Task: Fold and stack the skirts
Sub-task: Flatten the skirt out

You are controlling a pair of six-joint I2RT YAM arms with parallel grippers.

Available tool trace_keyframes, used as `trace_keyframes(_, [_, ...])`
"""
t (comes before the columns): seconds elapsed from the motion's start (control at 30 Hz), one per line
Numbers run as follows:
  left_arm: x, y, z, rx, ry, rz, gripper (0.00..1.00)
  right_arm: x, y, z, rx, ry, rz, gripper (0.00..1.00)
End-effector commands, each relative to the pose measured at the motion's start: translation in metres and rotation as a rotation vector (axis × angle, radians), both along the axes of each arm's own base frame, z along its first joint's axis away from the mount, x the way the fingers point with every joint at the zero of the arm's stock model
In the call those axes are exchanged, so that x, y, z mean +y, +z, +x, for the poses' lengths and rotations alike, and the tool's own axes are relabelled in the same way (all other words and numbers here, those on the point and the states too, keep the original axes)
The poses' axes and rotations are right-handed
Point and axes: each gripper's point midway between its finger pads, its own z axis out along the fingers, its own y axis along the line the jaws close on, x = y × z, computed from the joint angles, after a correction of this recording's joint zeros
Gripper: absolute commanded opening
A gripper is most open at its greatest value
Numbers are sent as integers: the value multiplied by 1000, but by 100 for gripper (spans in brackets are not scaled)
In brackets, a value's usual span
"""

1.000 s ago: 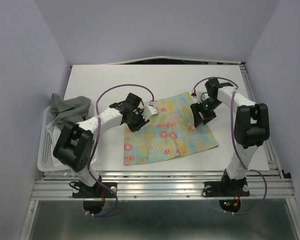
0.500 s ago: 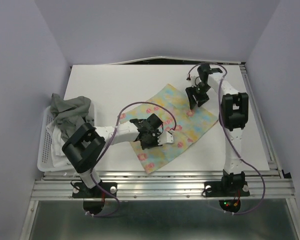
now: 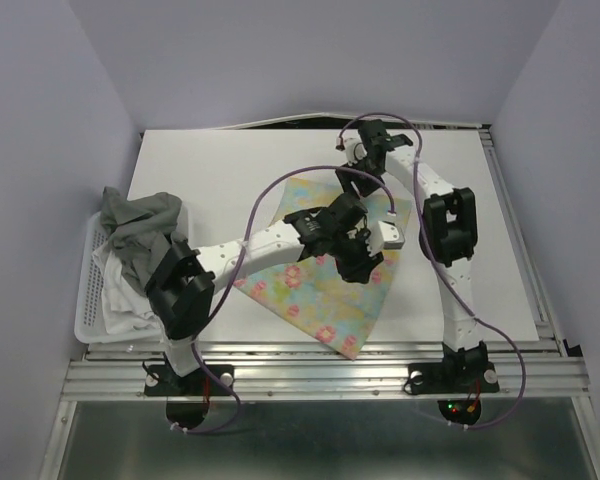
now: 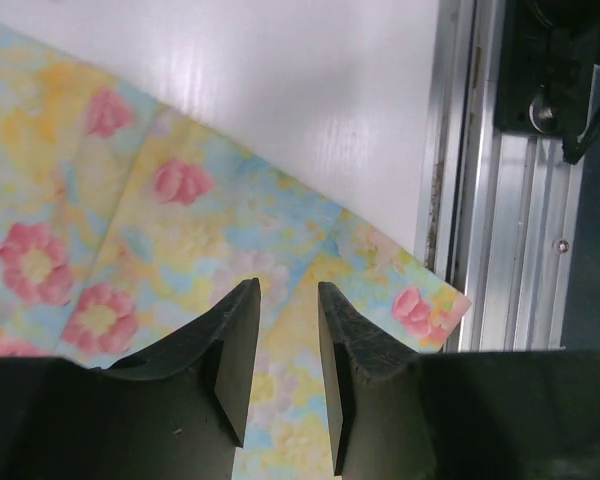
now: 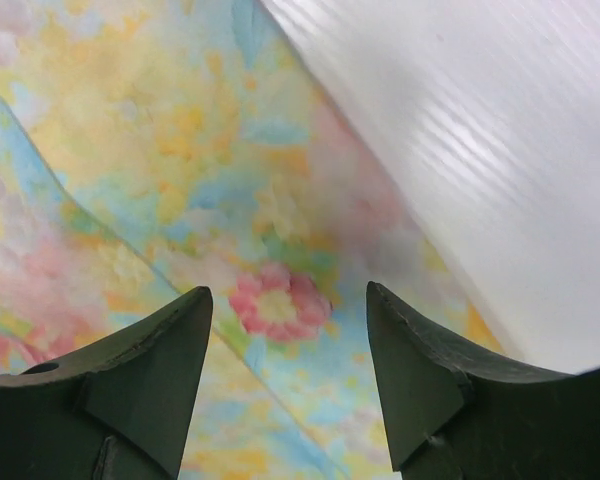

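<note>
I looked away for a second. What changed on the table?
The floral skirt turned anticlockwise in the top view, a corner now at the near edge. The left gripper swept rightward across it; the right gripper moved to its far end. The grey skirt and basket stayed put.

The small floral skirt (image 3: 320, 305) (image 4: 130, 220) (image 5: 130, 150), pastel yellow, pink and blue with pink blossoms, lay spread flat at the middle of the counter (image 3: 200, 170). It was turned like a diamond, faintly creased, with one corner at the counter's near edge. Far to the left, the grey skirt (image 3: 140, 215) sat crumpled atop the rumpled white skirt (image 3: 120, 275) in the slatted basket (image 3: 85, 325).
</note>
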Motion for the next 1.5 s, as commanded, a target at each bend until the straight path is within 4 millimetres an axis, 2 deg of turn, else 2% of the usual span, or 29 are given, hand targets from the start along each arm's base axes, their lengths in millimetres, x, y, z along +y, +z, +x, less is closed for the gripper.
trace_keyframes(0.0, [38, 31, 26, -65, 117, 21, 41, -39, 79, 4, -176, -92, -28, 68])
trace_keyframes(0.03, [50, 29, 34, -127, 115, 51, 41, -43, 82, -2, -176, -99, -39, 68])
trace_keyframes(0.07, [68, 18, 42, -128, 136, 93, 41, -48, 87, -15, -172, -103, -49, 68])
trace_keyframes(0.17, [109, -6, 56, -153, 169, 190, 40, -58, 85, -31, -155, -121, -80, 67])
trace_keyframes(0.23, [142, -27, 70, -186, 199, 277, 40, -66, 77, -46, -119, -135, -114, 66])
trace_keyframes(0.3, [159, -39, 75, -219, 212, 326, 39, -70, 67, -56, -81, -132, -134, 62])
trace_keyframes(0.37, [176, -51, 79, -249, 226, 373, 37, -75, 49, -75, -5, -124, -157, 57])
trace_keyframes(0.43, [185, -59, 78, -267, 208, 403, 36, -79, 31, -91, 46, -125, -176, 56])
trace_keyframes(0.53, [196, -77, 71, -262, 181, 445, 35, -87, 8, -97, 68, -138, -214, 56])
trace_keyframes(0.7, [205, -102, 50, -194, 124, 492, 34, -89, -18, -83, 61, -147, -245, 54])
trace_keyframes(0.77, [199, -109, 35, -152, 82, 484, 34, -86, -24, -75, 61, -148, -241, 53])
trace_keyframes(0.83, [192, -115, 20, -113, 42, 481, 34, -79, -28, -59, 52, -145, -221, 53])
trace_keyframes(1.0, [150, -117, -24, -24, -46, 407, 30, -58, -27, -28, 38, -125, -151, 53])
trace_keyframes(1.1, [130, -113, -35, 24, -61, 378, 30, -54, -26, -19, 23, -106, -137, 53])
trace_keyframes(1.13, [125, -113, -41, 49, -77, 370, 30, -46, -25, -21, 35, -84, -125, 53])
trace_keyframes(1.23, [112, -100, -41, 76, -80, 332, 30, -37, -20, -35, 68, -22, -74, 53])
trace_keyframes(1.27, [106, -89, -44, 91, -94, 297, 30, -32, -13, -47, 69, 19, -56, 54])
trace_keyframes(1.37, [92, -61, -54, 137, -127, 201, 34, -25, 6, -51, 12, 52, -1, 56])
trace_keyframes(1.4, [85, -47, -53, 134, -136, 166, 34, -24, 22, -48, -25, 65, 10, 57])
trace_keyframes(1.47, [80, -21, -47, 150, -148, 82, 36, -24, 42, -42, -75, 81, 7, 57])
